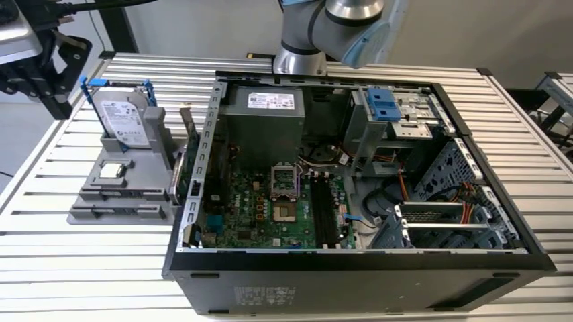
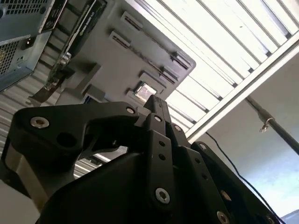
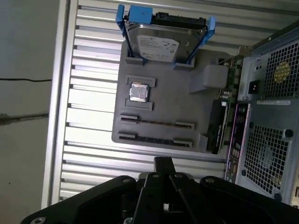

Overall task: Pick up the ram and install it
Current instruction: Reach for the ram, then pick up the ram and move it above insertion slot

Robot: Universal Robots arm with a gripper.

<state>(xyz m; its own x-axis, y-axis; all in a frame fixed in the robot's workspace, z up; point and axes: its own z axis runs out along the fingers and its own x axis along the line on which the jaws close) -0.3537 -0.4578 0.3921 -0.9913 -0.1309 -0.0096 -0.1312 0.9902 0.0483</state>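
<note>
The ram (image 3: 154, 139) is a thin dark stick standing on edge in the outermost slot of the grey parts holder (image 3: 163, 102), seen in the exterior view at the holder's near end (image 1: 112, 213). My gripper (image 3: 162, 162) hovers above the table beside that end of the holder, apart from the ram. Its black fingers (image 2: 156, 105) are pressed together with nothing between them. In the exterior view the gripper (image 1: 56, 100) hangs at the far left, next to the hard drive. The motherboard's long black memory slots (image 1: 323, 209) lie inside the open case.
The holder also carries a silver hard drive in a blue frame (image 3: 161, 42), a small square CPU chip (image 3: 138, 92), and a dark card (image 3: 217, 126) upright against the case. The open computer case (image 1: 358, 261) fills the slatted table's (image 1: 54, 268) middle.
</note>
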